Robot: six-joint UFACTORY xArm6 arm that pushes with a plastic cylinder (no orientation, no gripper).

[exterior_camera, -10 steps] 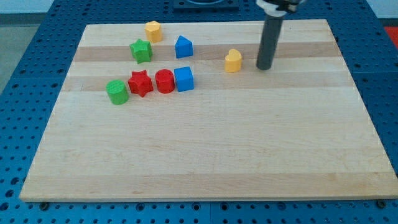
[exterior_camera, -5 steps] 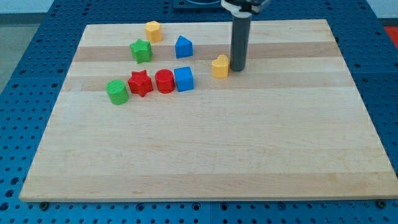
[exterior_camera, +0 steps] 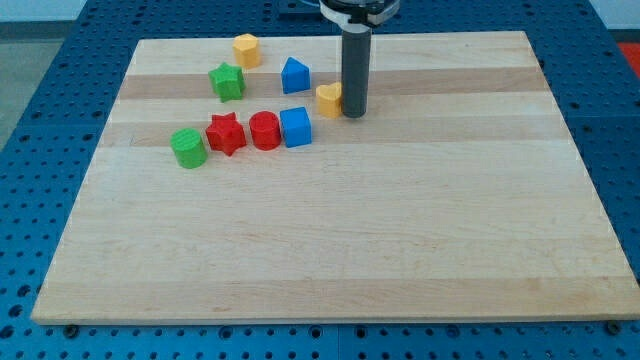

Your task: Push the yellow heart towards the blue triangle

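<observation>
The yellow heart (exterior_camera: 328,99) is being touched on its right side by my tip (exterior_camera: 354,114), w/ the rod standing upright. No pincer is being carried, so nothing is being held; contact is by pressing only. The heart is being kept just right of the blue triangle (exterior_camera: 294,75), slightly lower in the view, a small gap between them. Below, a row is being formed by a green cylinder (exterior_camera: 187,148), red star (exterior_camera: 226,133), red cylinder (exterior_camera: 264,131) & blue cube (exterior_camera: 295,127). A green star (exterior_camera: 227,82) and yellow hexagon (exterior_camera: 246,49) are sitting top left on the wooden board (exterior_camera: 400,230).
</observation>
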